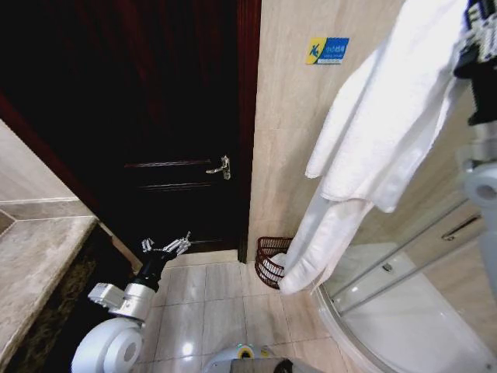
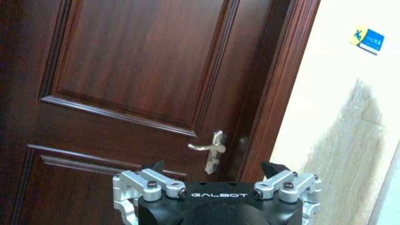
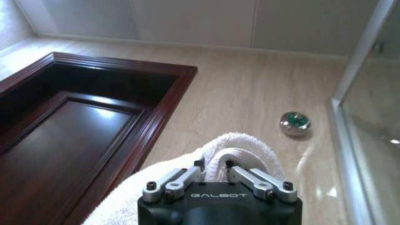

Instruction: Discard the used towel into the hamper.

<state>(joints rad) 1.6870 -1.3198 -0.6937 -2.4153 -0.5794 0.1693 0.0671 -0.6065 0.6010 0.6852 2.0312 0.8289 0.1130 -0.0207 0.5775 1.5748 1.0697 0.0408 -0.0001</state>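
A long white towel [image 1: 380, 124] hangs from my right gripper [image 1: 481, 31], held high at the upper right. In the right wrist view that gripper [image 3: 217, 168] is shut on a fold of the towel [image 3: 244, 145]. The towel's lower end drapes down to the hamper [image 1: 266, 256], a dark reddish-brown open-weave basket on the floor by the wall, and covers its right side; whether the end is inside it I cannot tell. My left gripper [image 1: 167, 246] sits low at the left, open and holding nothing, facing the door [image 2: 214, 169].
A dark wooden door [image 1: 178, 116] with a metal handle [image 1: 220, 167] stands to the left of the hamper. A curved glass shower enclosure [image 1: 419, 256] fills the right. A stone counter [image 1: 39, 256] runs along the left. Tiled floor [image 1: 210, 303] lies between them.
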